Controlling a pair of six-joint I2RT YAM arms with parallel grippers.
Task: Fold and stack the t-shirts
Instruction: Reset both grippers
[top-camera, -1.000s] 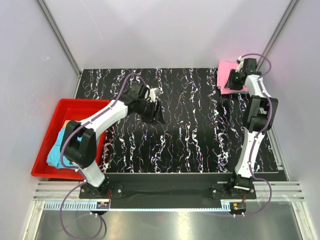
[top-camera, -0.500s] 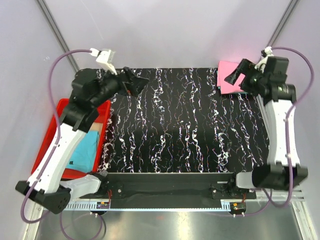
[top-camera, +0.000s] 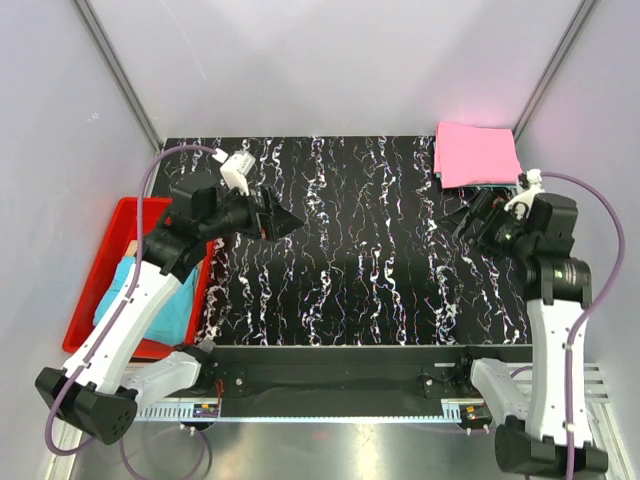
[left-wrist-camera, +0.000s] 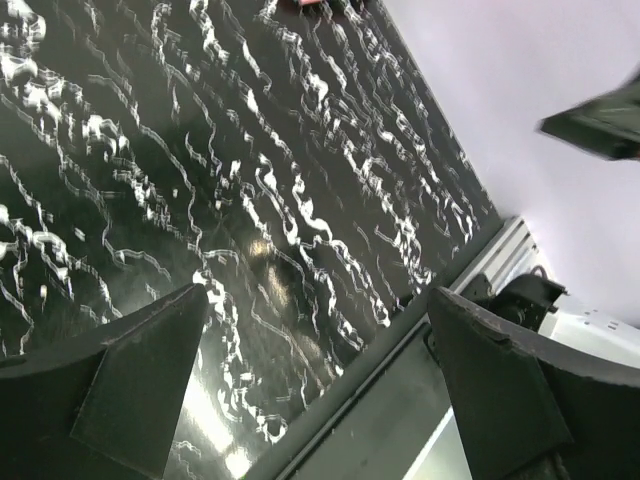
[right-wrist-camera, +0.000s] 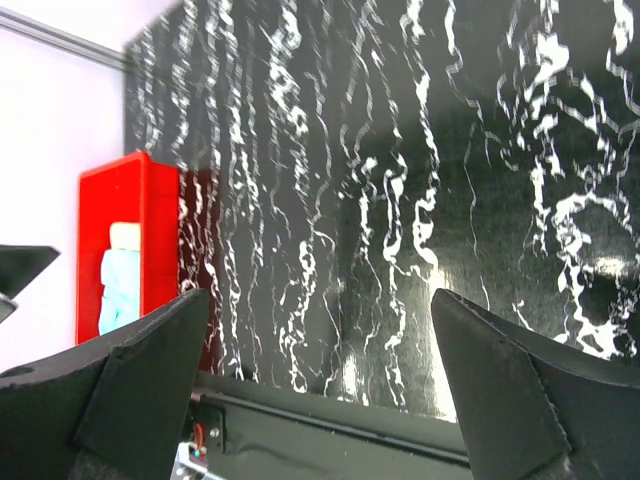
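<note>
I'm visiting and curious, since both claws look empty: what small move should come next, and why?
Probably swing the left gripper over the red plastic bin toward the teal cloth t-shirt lying loose inside. It and the right gripper are open and empty, and the folded bright pink t-shirt already lies at the far right corner.

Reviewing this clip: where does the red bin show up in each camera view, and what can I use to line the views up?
Top external: the red bin sits at the left edge of the table, partly under the left arm.
Left wrist: not in it.
Right wrist: the red bin stands at the left of the picture, above the left fingertip.
Shared landmark: the black marbled table top.
</note>
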